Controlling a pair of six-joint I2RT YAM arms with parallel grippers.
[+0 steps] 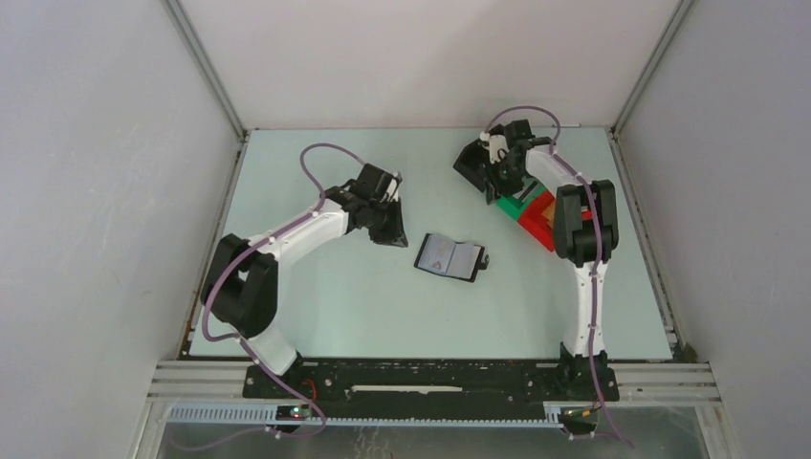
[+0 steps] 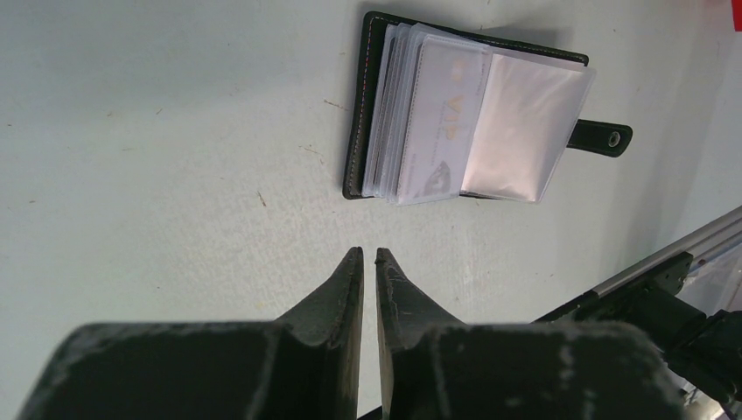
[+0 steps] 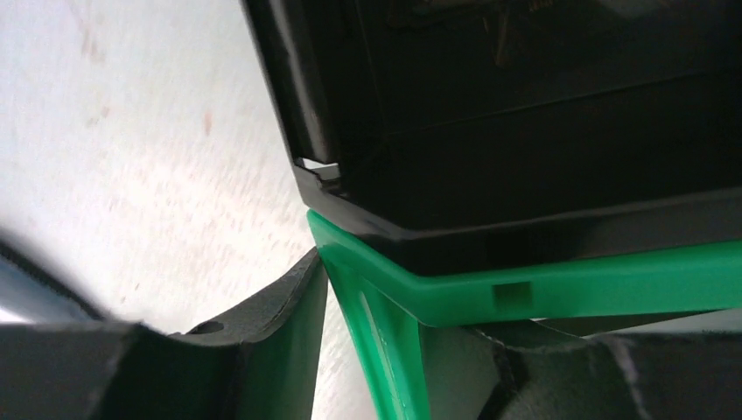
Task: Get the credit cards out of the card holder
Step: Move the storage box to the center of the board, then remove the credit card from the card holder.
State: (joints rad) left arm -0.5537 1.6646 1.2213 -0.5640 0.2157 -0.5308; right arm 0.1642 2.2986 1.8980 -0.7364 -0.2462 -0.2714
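At the middle of the table (image 1: 335,306) the card holder (image 1: 449,256) lies open and flat, its closure tab (image 2: 604,137) sticking out to one side. By my reading, 0 cards are out. The credit cards (image 2: 433,122) sit inside the clear sleeves, 1 of them with pale lettering on top, and no loose card shows on the table in any view. So the whole extraction is left to do.

The left fingers (image 2: 348,284) hover near the holder, pressed almost together with only a slit between them and nothing held. The right fingers (image 3: 280,332) are well apart from it at the back right. They straddle the rim of a green bin (image 3: 560,284) that sits close against a black bin (image 3: 525,149); whether they pinch that rim I cannot tell.

The table is a pale, matte, lightly scuffed sheet, boxed by 3 plain pale walls (image 1: 96,191) with metal framing at the corners.
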